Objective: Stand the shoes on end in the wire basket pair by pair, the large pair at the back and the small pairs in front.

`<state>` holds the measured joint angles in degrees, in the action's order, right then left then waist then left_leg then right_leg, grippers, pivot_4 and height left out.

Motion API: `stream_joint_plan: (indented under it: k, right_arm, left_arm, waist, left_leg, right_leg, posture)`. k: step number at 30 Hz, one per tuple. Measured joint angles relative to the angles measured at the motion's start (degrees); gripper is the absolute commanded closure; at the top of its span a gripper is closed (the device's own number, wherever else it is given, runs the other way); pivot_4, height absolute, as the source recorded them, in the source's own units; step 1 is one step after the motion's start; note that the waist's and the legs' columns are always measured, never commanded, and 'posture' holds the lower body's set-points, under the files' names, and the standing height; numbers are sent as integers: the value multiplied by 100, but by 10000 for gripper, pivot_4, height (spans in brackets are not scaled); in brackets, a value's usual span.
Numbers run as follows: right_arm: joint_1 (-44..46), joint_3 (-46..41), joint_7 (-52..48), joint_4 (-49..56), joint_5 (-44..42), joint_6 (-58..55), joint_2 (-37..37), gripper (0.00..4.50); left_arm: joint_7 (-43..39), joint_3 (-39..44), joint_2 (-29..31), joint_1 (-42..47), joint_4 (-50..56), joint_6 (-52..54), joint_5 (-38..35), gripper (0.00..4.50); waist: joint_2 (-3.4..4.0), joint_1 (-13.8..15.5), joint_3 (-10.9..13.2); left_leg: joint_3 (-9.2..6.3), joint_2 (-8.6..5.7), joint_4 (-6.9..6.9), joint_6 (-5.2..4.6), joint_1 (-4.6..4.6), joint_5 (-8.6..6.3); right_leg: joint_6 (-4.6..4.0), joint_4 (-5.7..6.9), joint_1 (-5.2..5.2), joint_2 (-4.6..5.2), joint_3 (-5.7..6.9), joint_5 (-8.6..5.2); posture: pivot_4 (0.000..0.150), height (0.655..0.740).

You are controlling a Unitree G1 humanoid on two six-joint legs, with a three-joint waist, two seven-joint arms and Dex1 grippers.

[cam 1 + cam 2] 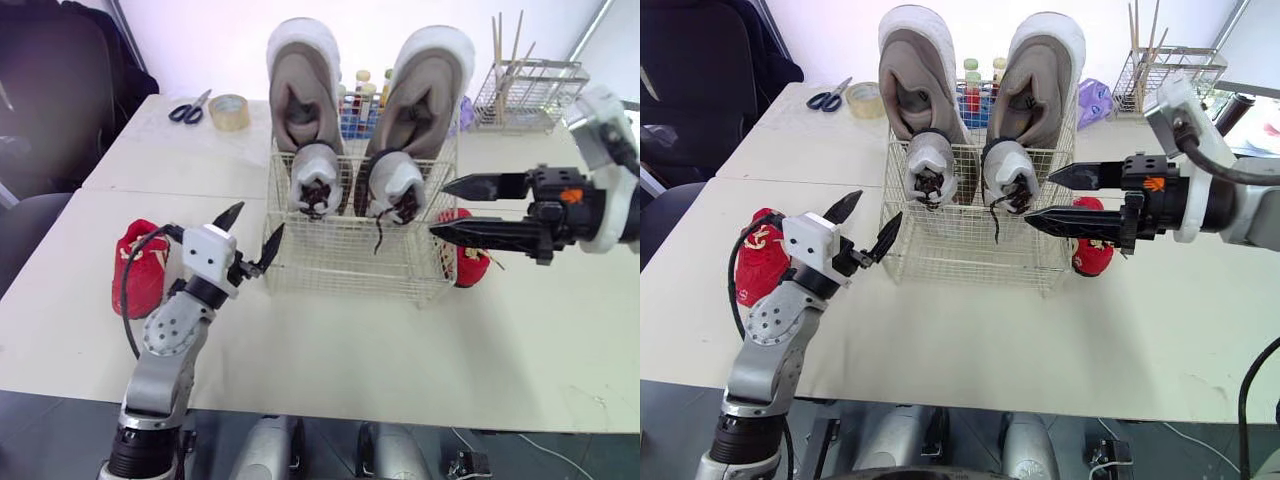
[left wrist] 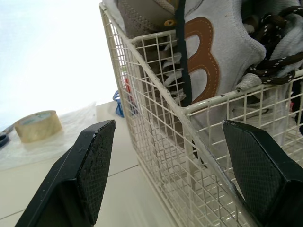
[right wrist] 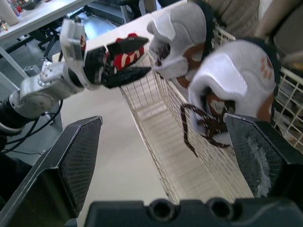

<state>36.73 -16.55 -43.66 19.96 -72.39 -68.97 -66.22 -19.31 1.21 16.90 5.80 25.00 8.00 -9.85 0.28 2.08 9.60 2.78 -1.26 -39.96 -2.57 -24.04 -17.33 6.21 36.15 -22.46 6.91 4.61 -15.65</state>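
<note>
A white wire basket [image 1: 350, 268] stands mid-table. Two large grey shoes [image 1: 303, 90] [image 1: 425, 90] stand on end at its back. In front of them stand two small white shoes [image 1: 315, 182] [image 1: 396, 186] with dark laces. One small red shoe [image 1: 140, 265] lies on the table to the left. Another red shoe [image 1: 468, 258] lies just right of the basket. My left gripper [image 1: 261, 215] is open at the basket's left front corner [image 2: 189, 109], holding nothing. My right gripper [image 1: 438, 209] is open and empty at the basket's right side, in front of that red shoe.
Scissors [image 1: 188, 110] and a tape roll [image 1: 229, 111] lie at the back left. Bottles [image 1: 358, 100] stand behind the basket. A small wire rack [image 1: 528, 92] holding sticks sits at the back right. A dark chair [image 1: 60, 90] stands off the table's left.
</note>
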Motion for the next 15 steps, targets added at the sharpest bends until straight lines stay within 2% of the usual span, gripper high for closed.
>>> stream_joint_plan:
  k: [3,6,7,10,13,15]
  right_arm:
    - [-156,-9,-218,-86,282,224,0,0]
    - [-293,-52,-316,-488,789,598,-1,0]
    - [-305,-55,-343,-647,945,715,1,0]
    - [-423,-58,-444,-941,1411,1129,59,0]
    - [-864,-110,-456,-1239,1908,1515,194,0]
    - [-1298,-516,-332,-1548,2165,1797,453,0]
  left_arm:
    - [179,202,165,15,627,779,-167,7632]
    - [386,923,562,299,1518,1966,-785,7632]
    - [491,1137,560,495,1710,2329,-1102,7632]
    - [703,1541,562,1265,1816,3276,-2231,343]
    - [798,2033,706,1739,1719,3842,-3425,343]
    - [641,2421,1288,1603,1511,4342,-4613,343]
  waist:
    - [-4,-19,3]
    - [1,-18,4]
    - [2,9,4]
    - [-3,39,5]
    - [-5,-4,6]
    - [-2,-35,8]
  left_leg:
    - [0,0,0,-1,-11,-1]
    - [-1,0,-1,2,-14,1]
    - [-2,-1,-4,2,-13,1]
    - [-11,-4,-11,2,-12,2]
    - [-9,-6,-9,3,-11,3]
    - [-8,-4,-1,12,-11,9]
  right_leg:
    - [3,-4,-9,-2,0,2]
    - [4,-4,-8,-3,2,2]
    - [4,-4,-4,-2,4,2]
    - [7,-6,7,-4,15,4]
    - [15,-8,7,-9,14,8]
    - [16,-6,1,-14,16,7]
  posture:
    - [1500,7400]
    - [1500,7400]
    - [1500,7400]
    - [1500,7400]
    - [1500,7400]
    - [1500,7400]
